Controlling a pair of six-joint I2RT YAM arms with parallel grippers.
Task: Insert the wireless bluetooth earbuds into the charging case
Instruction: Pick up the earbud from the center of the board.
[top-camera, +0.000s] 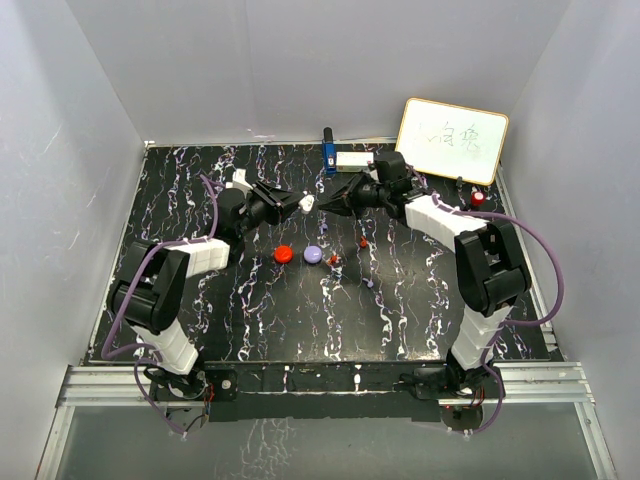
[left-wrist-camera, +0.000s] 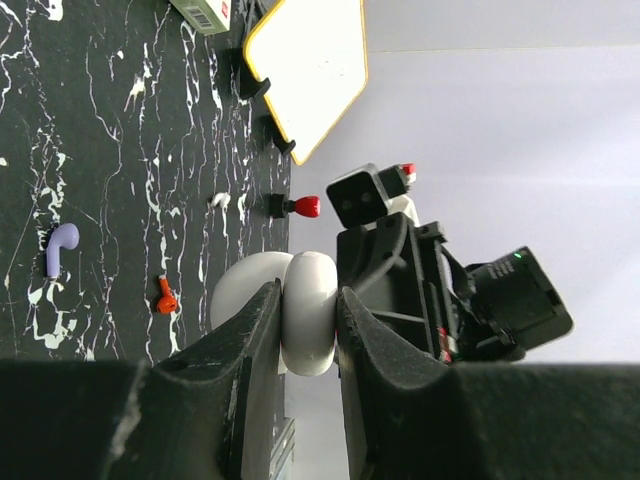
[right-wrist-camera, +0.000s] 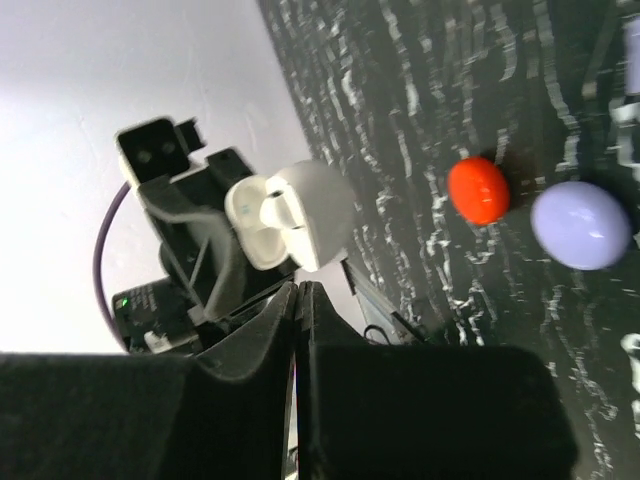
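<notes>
Charging case, white, lid open, gripped by left fingers; right fingers closed.

a black tabletop veined with white marbling sits between plain white walls on three sides. an aluminium rail runs along its near edge. a yellow-framed whiteboard leans in the far right corner. the light is soft and even.

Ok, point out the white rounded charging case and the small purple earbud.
white rounded charging case (left-wrist-camera: 308, 302): left wrist view, middle of its shell
small purple earbud (left-wrist-camera: 58, 248): left wrist view, middle of its body
</notes>
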